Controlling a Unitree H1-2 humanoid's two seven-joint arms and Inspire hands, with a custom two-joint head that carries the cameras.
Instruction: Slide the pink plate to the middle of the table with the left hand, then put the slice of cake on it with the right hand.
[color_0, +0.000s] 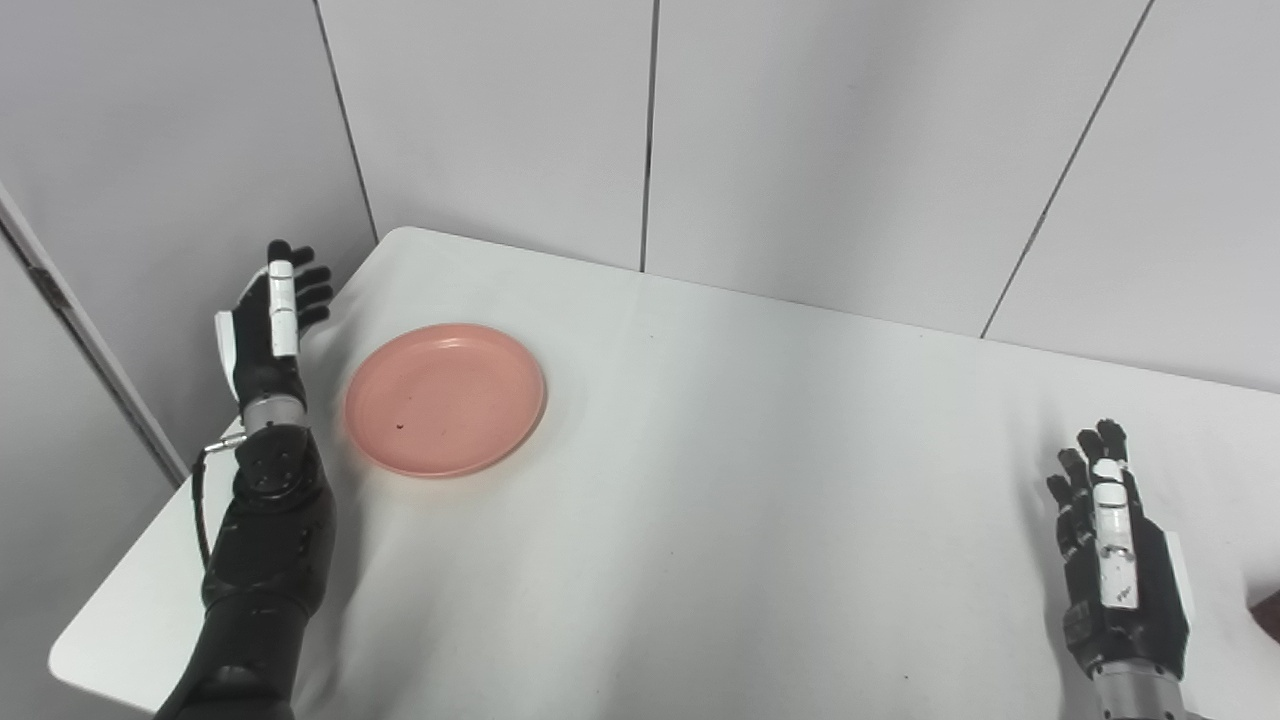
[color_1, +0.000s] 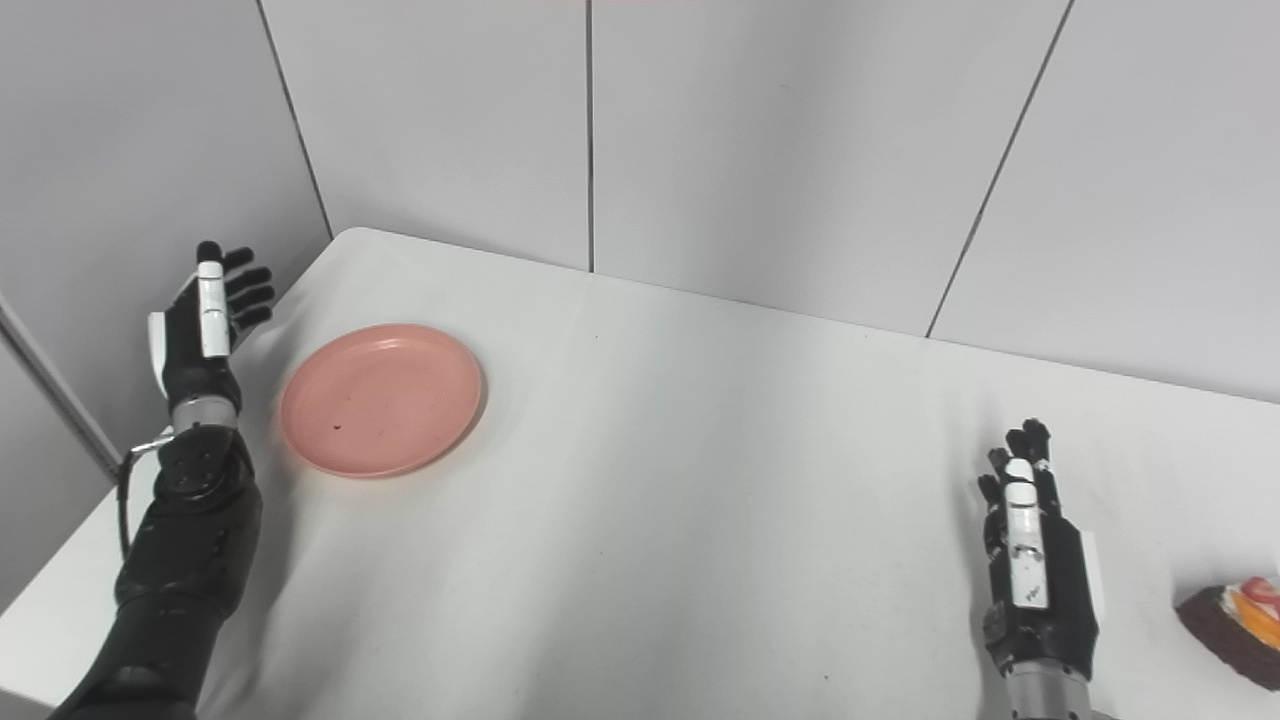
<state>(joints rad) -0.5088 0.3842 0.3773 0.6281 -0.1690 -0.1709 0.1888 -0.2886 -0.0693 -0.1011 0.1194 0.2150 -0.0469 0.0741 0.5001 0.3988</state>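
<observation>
Moving beside the round pink plastic plate (color_0: 445, 398), far left on the white table (color_0: 720, 480): black left hand (color_0: 268, 320), fingers spread, holding nothing. Best to push flat and slow toward the middle. Nothing on the plate but a tiny dark speck. Black right hand (color_1: 1035, 570) open, near the brown cake slice (color_1: 1235, 618) at right.

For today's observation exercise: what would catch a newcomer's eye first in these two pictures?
The pink plate, empty on the white table toward its left side. Beside it the left hand is raised and open; the right hand hovers open near the slice of cake at the right edge.
</observation>
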